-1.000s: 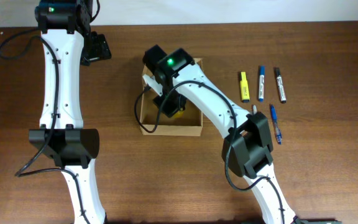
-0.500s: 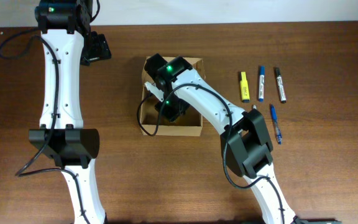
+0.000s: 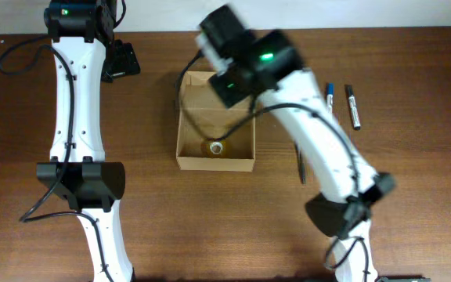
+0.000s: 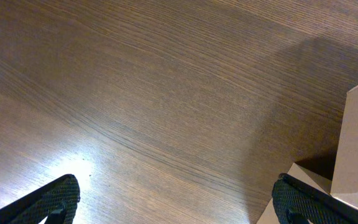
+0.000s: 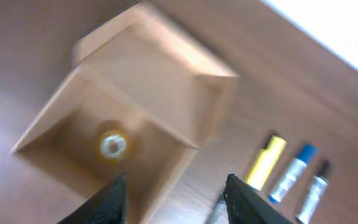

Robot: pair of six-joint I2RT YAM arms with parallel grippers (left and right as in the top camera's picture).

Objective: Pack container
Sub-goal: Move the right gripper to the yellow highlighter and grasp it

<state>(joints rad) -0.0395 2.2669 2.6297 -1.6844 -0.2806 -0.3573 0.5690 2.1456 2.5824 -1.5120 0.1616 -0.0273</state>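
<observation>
Pack container: early stage, one item in, lid open, markers not yet packed.

On the dark brown wooden table [image 3: 413, 196], the small tan cardboard container [image 3: 214, 164] sits near the middle of the far edge with its flap lid up. The right gripper [image 5: 178, 202] hangs above the container, jaws spread and empty. The left gripper [image 4: 176, 205] is parked toward the far-left corner beside the box, also released and holding nothing. Toward the far-right corner lie a yellow highlighter [image 5: 265, 163], a blue marker [image 3: 330, 92] and a black marker [image 3: 353, 107], all outside the box. Inside it is one small yellowish round-topped item [image 3: 217, 147], blurred. My read: three markers left to load, then close the flap.
</observation>
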